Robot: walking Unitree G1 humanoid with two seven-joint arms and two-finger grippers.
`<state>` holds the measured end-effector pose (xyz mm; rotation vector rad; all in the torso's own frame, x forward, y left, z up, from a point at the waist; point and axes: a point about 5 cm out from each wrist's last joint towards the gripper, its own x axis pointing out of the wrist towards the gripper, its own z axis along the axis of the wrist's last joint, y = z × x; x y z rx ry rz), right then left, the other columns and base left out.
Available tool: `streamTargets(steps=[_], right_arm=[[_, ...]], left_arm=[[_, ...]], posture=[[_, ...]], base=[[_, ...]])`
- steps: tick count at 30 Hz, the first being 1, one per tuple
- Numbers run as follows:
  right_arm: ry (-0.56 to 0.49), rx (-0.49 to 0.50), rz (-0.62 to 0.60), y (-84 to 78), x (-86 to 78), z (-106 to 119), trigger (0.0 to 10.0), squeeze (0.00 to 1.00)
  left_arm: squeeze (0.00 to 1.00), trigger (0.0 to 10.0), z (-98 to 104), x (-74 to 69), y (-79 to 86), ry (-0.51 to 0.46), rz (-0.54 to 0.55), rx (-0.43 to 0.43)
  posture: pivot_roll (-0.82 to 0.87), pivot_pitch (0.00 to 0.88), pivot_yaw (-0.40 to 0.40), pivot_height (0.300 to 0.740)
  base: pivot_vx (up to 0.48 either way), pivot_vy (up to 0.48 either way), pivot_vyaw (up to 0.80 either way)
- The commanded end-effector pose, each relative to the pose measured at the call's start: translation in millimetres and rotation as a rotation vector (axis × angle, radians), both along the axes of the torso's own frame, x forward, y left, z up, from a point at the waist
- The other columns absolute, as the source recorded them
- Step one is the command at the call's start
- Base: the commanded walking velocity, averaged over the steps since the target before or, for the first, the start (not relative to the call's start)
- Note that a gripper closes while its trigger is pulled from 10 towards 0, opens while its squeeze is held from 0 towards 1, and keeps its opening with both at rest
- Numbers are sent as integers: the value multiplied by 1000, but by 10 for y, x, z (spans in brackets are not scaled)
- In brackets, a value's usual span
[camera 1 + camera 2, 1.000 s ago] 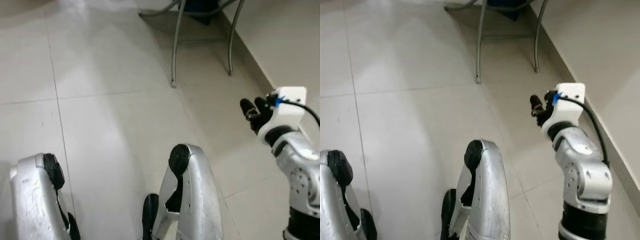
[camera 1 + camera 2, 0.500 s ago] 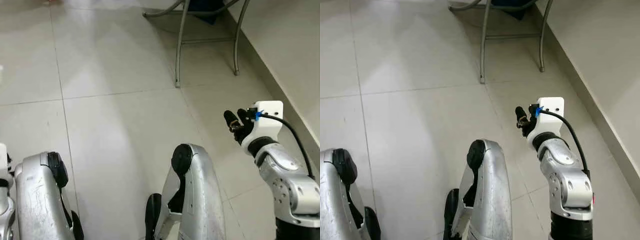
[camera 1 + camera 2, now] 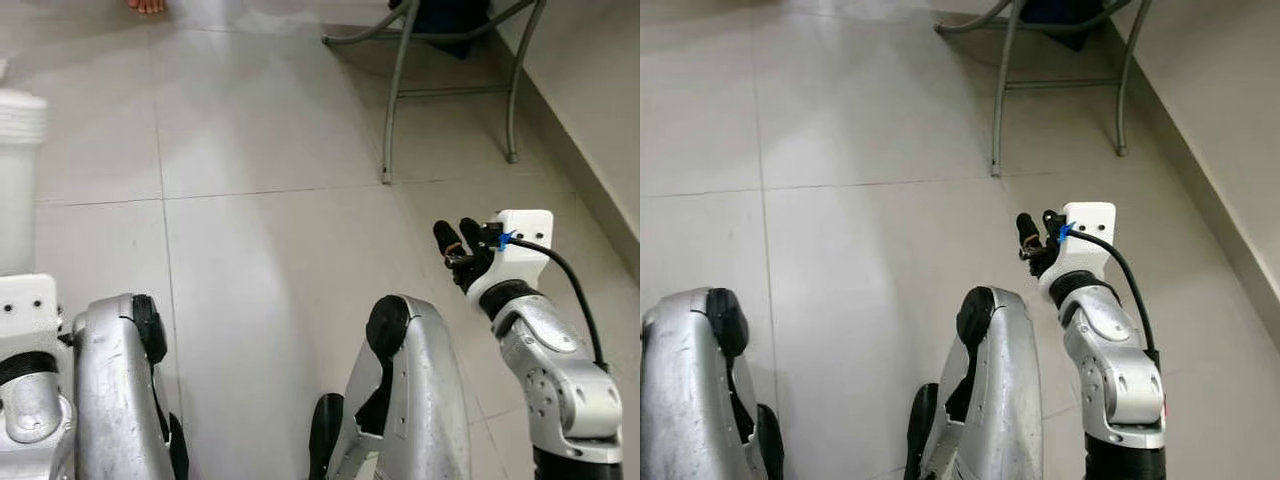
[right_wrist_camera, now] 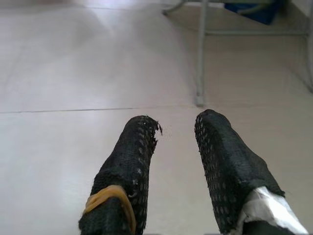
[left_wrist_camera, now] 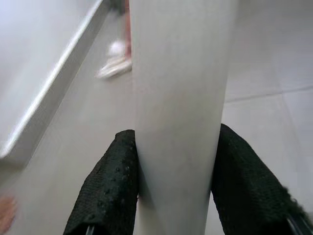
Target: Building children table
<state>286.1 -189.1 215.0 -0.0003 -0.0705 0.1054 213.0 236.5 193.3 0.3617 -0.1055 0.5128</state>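
— Left wrist view is showing what, right now?

— My left gripper (image 5: 171, 191) is clamping a white table leg (image 5: 178, 98), one black finger (image 5: 110, 186) on each side. In the left eye view that leg (image 3: 20, 180) is now rising at the left edge, where a second ago there was only tiled floor (image 3: 260, 260).

— And your other arm?

— My right gripper (image 3: 458, 245) is hanging parted and empty over the floor, nearer the metal chair legs (image 3: 395, 100) as I'm turning.

— Meaning?

— I judge I'm carrying the leg toward wherever the tabletop is waiting.
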Motion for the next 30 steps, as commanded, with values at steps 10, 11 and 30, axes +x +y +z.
streamTargets(steps=[10,11,30], right_arm=[[34,14,34,94,-64,-229,10000,0],[34,14,34,94,-64,-229,10000,0],[75,22,165,384,-262,-488,10000,0]], left_arm=[[0,10000,-53,-84,-390,87,-131,-27],[0,10000,-53,-84,-390,87,-131,-27],[0,10000,-296,-211,-966,175,-419,-184]], posture=[[80,273,-174,385],[80,273,-174,385],[100,194,-138,470]], base=[[0,0,0],[0,0,0],[0,0,0]])
